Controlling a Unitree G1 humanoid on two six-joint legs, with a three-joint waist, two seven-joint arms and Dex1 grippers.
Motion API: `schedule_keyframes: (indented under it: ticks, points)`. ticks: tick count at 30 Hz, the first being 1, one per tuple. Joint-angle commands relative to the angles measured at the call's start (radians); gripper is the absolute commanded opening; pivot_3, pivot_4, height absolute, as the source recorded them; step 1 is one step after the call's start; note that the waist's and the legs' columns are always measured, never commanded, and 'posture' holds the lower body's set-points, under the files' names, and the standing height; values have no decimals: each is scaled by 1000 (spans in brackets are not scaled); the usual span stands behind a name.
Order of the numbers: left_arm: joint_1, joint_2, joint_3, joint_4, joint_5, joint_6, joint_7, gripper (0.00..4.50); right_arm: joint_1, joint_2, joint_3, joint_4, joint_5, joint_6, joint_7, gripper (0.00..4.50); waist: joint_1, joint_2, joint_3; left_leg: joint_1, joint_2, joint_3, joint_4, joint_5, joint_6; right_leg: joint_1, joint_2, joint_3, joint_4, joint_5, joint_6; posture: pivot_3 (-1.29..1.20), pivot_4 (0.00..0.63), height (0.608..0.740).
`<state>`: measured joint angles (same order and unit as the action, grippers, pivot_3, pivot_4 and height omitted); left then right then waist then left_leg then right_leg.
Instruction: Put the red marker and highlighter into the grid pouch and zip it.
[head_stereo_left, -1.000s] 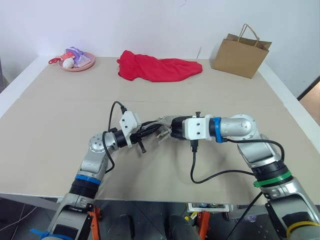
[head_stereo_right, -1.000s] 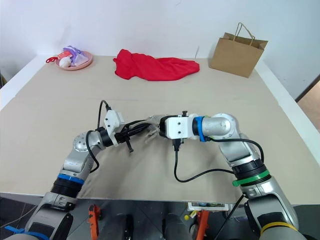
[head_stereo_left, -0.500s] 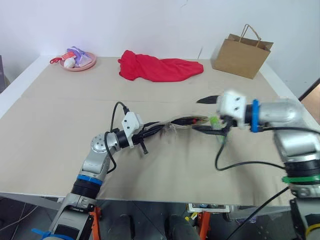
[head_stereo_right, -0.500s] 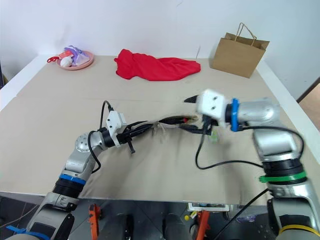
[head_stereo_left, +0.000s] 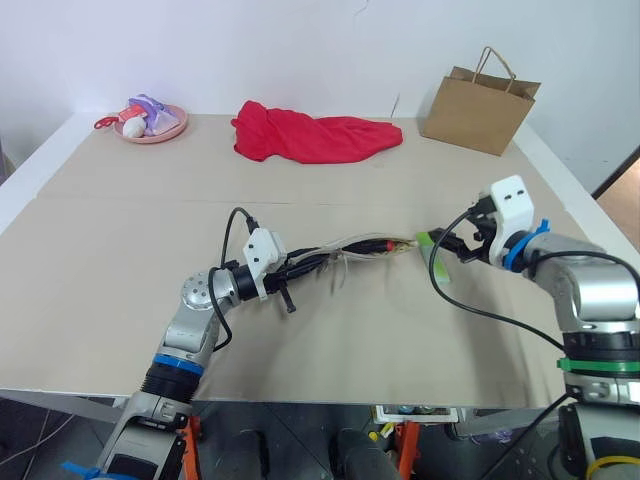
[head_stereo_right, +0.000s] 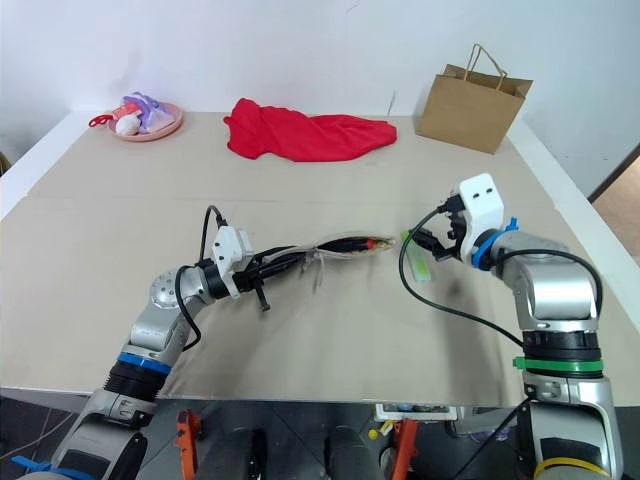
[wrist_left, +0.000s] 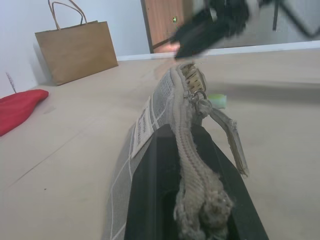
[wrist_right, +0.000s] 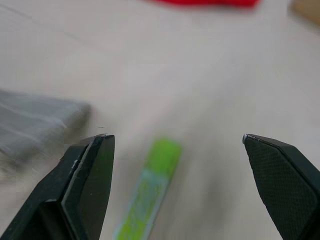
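Test room: bare table (head_stereo_left: 120, 260), white wall (head_stereo_left: 300, 50)

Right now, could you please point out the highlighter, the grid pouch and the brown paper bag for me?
highlighter (wrist_right: 150, 195): right wrist view, its green body.
grid pouch (wrist_left: 150, 117): left wrist view, gridded side panel.
brown paper bag (head_stereo_left: 478, 108): left eye view, front face.

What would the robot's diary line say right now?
left gripper: shut on grid pouch | red marker: in pouch mouth | right gripper: open above highlighter on table

A grey grid pouch (head_stereo_left: 345, 252) with white lines, held edge-up mid-table, mouth open. A red marker (head_stereo_left: 376, 241) lies inside its right end. Just right, a light-green highlighter (head_stereo_left: 434, 256) lies flat on the table.
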<state>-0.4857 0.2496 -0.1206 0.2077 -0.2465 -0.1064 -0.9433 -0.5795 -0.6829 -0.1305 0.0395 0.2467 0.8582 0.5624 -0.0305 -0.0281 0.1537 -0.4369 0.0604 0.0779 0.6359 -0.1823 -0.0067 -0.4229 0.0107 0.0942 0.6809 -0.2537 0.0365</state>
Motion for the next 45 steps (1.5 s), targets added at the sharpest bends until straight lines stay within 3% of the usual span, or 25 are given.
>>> schedule_keyframes:
  ticks: [1,9,15,18,19,20,21,25,31,37,40,45]
  points:
    - [7,6,8,-52,-14,6,12,0,34,15,6,-102,-6,41,-44,4417,0,0,0,0,0,0,0,0,0,0,0,0,0,0,0,0,150,740]
    - [-2,-2,3,-46,-13,7,18,0,101,62,139,-120,-61,54,-83,4417,-2,0,0,0,0,-1,1,0,0,0,0,-1,0,-1,3,0,150,740]
    - [5,-1,1,-53,-16,8,21,0,109,71,125,-5,-92,25,-117,4417,-2,-1,-1,2,0,0,2,0,0,2,0,0,0,-1,4,0,150,740]
    - [0,-3,1,-47,-14,5,22,0,94,65,70,48,-71,14,-116,3771,0,-2,-1,5,0,0,2,0,0,6,0,0,0,-2,6,0,150,740]
    - [-1,-3,1,-46,-14,4,23,0,91,64,59,57,-64,14,-111,3062,0,-2,-1,8,-1,-1,2,0,0,10,0,0,-1,-3,7,0,150,740]
    - [-3,-4,2,-44,-13,3,23,0,86,64,49,63,-57,18,-108,3062,2,-2,-1,8,-1,-1,2,0,0,10,0,0,-1,-3,7,0,150,740]
    - [-4,-4,2,-43,-13,2,24,0,81,69,34,71,-47,27,-108,2523,3,-2,-1,9,-1,-1,2,0,0,10,0,0,-1,-3,7,0,150,740]
    - [-8,-7,1,-38,-12,0,25,0,64,102,-30,100,4,77,-115,1206,3,-2,-1,9,-1,-1,2,0,0,11,-1,1,-2,-3,8,0,150,740]
    - [-8,-6,3,-38,-13,0,24,0,49,104,-88,46,27,15,-120,1128,3,-2,-1,9,-1,-2,1,0,0,11,-1,0,-2,-4,8,0,150,740]
    - [-13,-5,4,-31,-15,0,18,0,25,-58,-70,-135,21,-229,69,1128,1,1,0,3,-2,0,0,0,0,4,-1,2,-1,-4,9,0,150,740]
    - [-14,-6,2,-28,-17,0,15,0,112,-249,-31,-280,12,-368,296,1128,4,1,0,2,-2,-1,-1,-1,0,3,0,1,-2,-5,9,0,150,740]
    - [-15,-9,-2,-25,-18,-1,10,0,190,-432,-64,-364,68,-381,476,1128,4,1,1,1,-2,-2,-1,-2,1,2,-1,0,-2,-7,8,0,150,740]
